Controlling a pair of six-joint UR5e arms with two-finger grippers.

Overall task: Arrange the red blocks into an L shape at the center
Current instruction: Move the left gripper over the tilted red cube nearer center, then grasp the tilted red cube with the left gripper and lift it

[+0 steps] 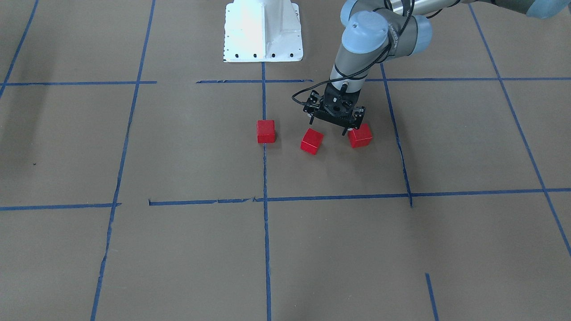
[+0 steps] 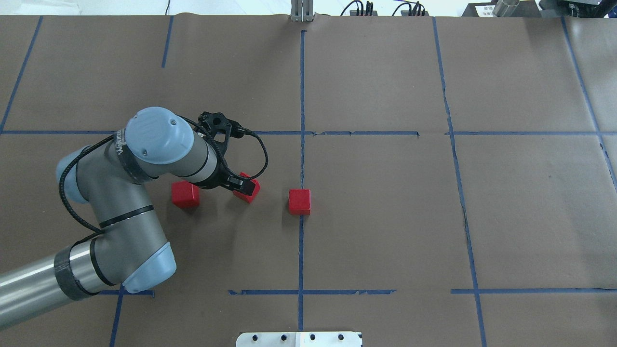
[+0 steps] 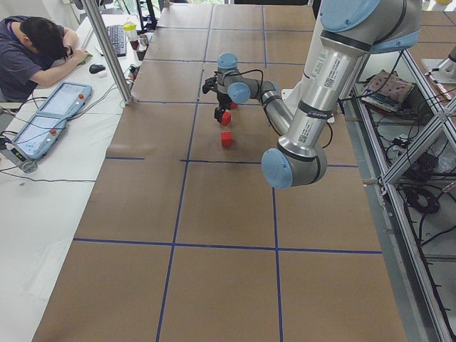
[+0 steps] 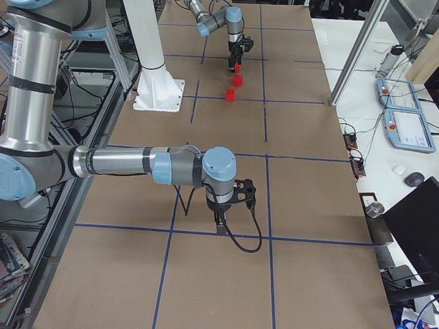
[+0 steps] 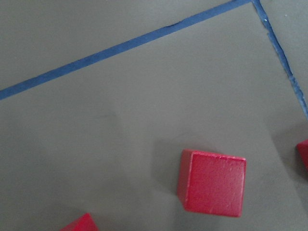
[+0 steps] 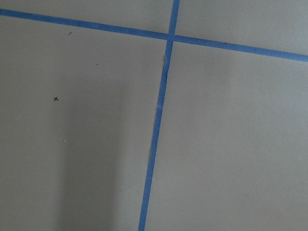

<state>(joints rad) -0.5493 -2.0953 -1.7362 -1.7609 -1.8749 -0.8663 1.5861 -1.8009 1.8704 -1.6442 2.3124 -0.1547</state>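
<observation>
- Room around the red blocks is wide. Bare brown paper lies on every side, the table edges are well apart, and the white robot base stands well behind them.
- Three cubes lie in a loose row, each apart from the next, and they do not form an L.
- Being cubes, none has a long axis of its own. The row's long axis runs from side to side across the table.
- The first block sits on the blue tape line at the center, its faces square to the grid.
- The middle block is turned cornerwise to the tape.
- The third block is the farthest toward the robot's left and is only slightly turned.
- The left gripper hangs low over the gap between the middle and third blocks. Its fingers are spread and grip nothing, and one tip is just beside the third block.
- The right gripper is well apart from the blocks, over bare paper near a tape crossing. I cannot tell whether it is spread or closed.
</observation>
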